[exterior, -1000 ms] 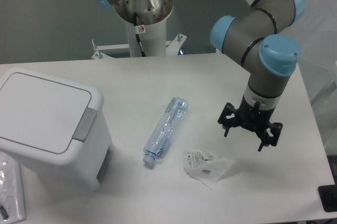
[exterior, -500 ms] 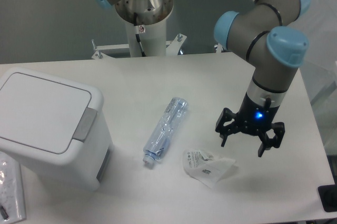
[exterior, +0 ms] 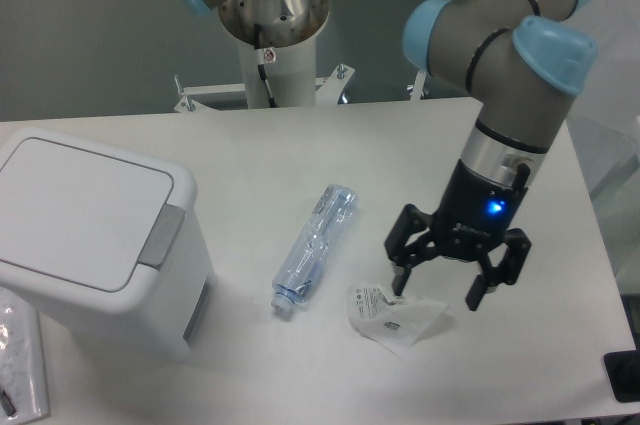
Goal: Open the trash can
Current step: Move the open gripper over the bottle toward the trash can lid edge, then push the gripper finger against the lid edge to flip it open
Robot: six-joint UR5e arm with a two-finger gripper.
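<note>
The white trash can point(exterior: 95, 240) stands at the left of the table. Its flat lid point(exterior: 75, 210) is down and its grey push tab point(exterior: 163, 235) faces right. My gripper point(exterior: 437, 290) hangs open and empty at the right of the table, far from the can. Its black fingers spread high above the right part of a crumpled clear plastic wrapper point(exterior: 393, 313).
A crushed clear plastic bottle point(exterior: 316, 245) lies between the can and my gripper. A clear bag point(exterior: 20, 370) lies at the front left corner. The arm's base column point(exterior: 272, 35) stands at the back. A black object point(exterior: 625, 377) sits at the right edge.
My gripper has moved left and toward the front, from over bare table to high above the plastic wrapper, and turned a little. A blue light now shows on it. The can's lid stays down.
</note>
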